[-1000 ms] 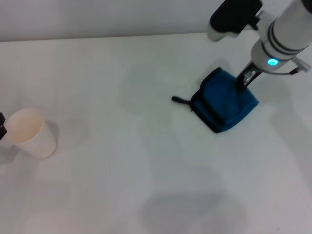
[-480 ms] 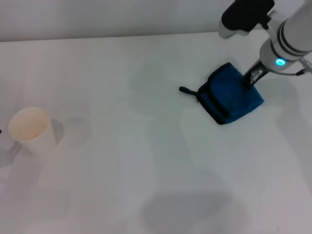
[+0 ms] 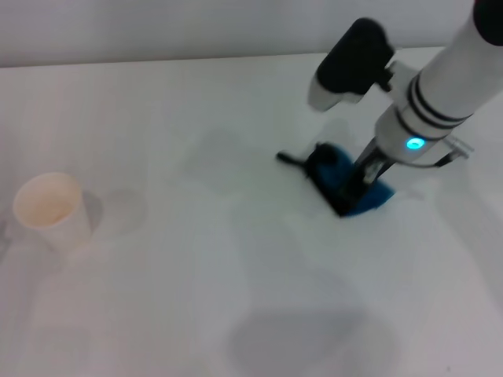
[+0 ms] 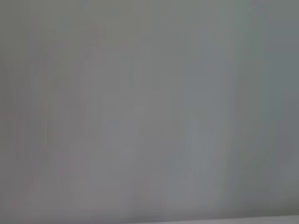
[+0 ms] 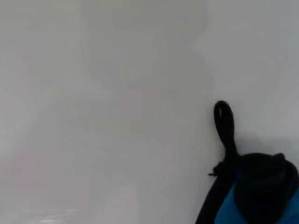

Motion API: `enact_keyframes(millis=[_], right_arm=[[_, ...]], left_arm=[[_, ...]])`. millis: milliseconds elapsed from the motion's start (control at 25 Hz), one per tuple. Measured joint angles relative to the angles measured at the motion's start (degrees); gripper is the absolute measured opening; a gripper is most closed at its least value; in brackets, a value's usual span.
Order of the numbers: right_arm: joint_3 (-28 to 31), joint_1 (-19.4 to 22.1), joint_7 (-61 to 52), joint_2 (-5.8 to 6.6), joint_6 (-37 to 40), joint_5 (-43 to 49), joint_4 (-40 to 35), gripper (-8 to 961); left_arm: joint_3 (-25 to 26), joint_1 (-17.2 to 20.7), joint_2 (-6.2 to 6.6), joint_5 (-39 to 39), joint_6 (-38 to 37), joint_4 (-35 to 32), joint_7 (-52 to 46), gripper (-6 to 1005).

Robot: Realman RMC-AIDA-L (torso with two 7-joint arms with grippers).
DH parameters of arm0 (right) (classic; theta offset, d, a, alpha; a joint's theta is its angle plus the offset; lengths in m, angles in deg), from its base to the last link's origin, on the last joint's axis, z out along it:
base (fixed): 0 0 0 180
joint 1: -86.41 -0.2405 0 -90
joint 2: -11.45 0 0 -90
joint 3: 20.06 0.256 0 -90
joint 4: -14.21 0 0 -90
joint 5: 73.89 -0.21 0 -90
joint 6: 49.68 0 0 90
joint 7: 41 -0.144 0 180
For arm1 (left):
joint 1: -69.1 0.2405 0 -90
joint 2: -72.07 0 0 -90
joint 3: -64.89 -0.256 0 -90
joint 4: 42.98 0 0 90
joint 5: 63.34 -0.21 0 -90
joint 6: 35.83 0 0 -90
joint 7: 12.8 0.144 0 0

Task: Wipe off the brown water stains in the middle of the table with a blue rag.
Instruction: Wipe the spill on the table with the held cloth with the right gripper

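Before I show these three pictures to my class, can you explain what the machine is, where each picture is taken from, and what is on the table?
It is a two-armed robot seen through its own cameras. The head view looks down on a white table. The white-and-black arm on the right is the robot's right arm; its right gripper holds the blue rag, a folded cloth with a short black loop tab. The fingers are shut. A white paper cup stands upright at the left. No brown stain shows clearly. The right wrist view, from that arm, shows the rag's corner and loop up close. The left wrist view shows only a blank grey surface; the left arm is out of sight.
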Motion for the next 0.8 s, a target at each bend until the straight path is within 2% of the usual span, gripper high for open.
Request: enact_keyframes(millis=[320, 520, 680, 800], right_arm=[[-6.8, 1.2, 3.8, -0.06, -10.7, -16.0, -6.0, 14], [-11.5, 1.8, 3.8, -0.09, -14.2, -21.6, -8.7, 14], [-9.8, 2.4, 3.3, 0.35, -13.8, -21.4, -9.1, 14], [-3.9, 3.3, 3.6, 0.56, -13.5, -17.2, -9.0, 14]], left_arm=[[0.4, 0.3, -0.03, 0.1, -0.8, 0.0, 0.0, 883], [0.4, -0.4, -0.03, 0.6, -1.6, 0.0, 0.0, 883], [0.4, -0.8, -0.03, 0.6, -2.3, 0.0, 0.0, 883], [0.4, -1.0, -0.03, 0.6, -2.6, 0.0, 0.0, 883]])
